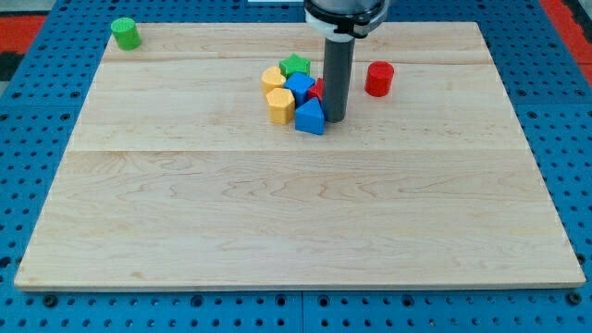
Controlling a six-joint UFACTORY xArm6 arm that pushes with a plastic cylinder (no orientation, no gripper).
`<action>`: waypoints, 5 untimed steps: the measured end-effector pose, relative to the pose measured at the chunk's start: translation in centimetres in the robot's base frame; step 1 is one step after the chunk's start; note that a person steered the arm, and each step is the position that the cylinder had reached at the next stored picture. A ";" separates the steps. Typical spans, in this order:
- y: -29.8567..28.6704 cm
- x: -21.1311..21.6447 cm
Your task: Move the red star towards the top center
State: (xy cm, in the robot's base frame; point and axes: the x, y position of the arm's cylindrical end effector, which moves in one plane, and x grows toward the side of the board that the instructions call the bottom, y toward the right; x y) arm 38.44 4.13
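The red star (pixel 317 90) is mostly hidden behind my rod; only a sliver shows at the rod's left, in a cluster near the top centre of the board. My tip (pixel 335 119) rests on the board just right of the blue triangular block (pixel 310 117) and touches or nearly touches the red star. The cluster also holds a green star (pixel 295 65), a blue block (pixel 299 86), a yellow hexagonal block and a yellow heart.
A red cylinder (pixel 379 79) stands to the right of my rod. A green cylinder (pixel 125 33) stands at the board's top left corner. The wooden board (pixel 296 213) lies on a blue perforated table.
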 end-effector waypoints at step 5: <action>-1.1 -1.1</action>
State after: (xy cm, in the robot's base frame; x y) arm 37.32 3.01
